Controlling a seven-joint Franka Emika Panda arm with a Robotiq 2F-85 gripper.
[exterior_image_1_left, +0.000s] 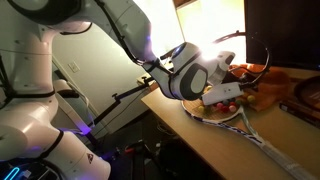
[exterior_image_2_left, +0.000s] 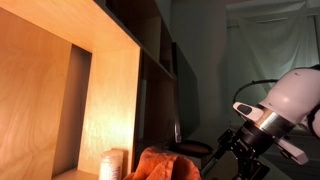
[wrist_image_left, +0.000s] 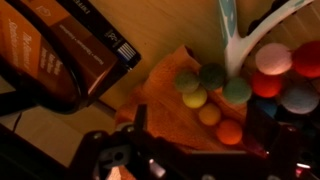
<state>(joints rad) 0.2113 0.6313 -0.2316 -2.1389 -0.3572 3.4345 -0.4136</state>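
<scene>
Lines of pale print across the dark cover of a book (wrist_image_left: 75, 45) at the upper left of the wrist view, with more print on its orange panel, all too blurred to read. Straight ahead of the gripper (wrist_image_left: 195, 160), a cluster of small coloured balls (wrist_image_left: 210, 100), lying on an orange cloth (wrist_image_left: 160, 105) spread over the wooden table (exterior_image_1_left: 290, 132). Green, yellow and orange ones set in a short chain, long axis slanting from upper left to lower right in the wrist view, green end farther from the gripper, orange end nearer. No visible head or tail, so no telling which way the chain points. Bigger balls (wrist_image_left: 285, 75) in pink, red and blue packed just beside it, to the right. Across the green end, the pale shaft of a racket (wrist_image_left: 231, 45), running up and out of the picture; contact with the balls not discernible. In an exterior view, the same racket (exterior_image_1_left: 250, 130) flat on the table, head beneath the gripper, handle stretched along the table toward the lower right. Fingers spread fully apart, dark tips low at either side of the wrist view, clasping nothing, hovering above the balls without touching. In an exterior view, a tall wooden shelf (exterior_image_2_left: 110, 90) beside the arm, a white lidded jar (exterior_image_2_left: 115, 163) at its foot.
</scene>
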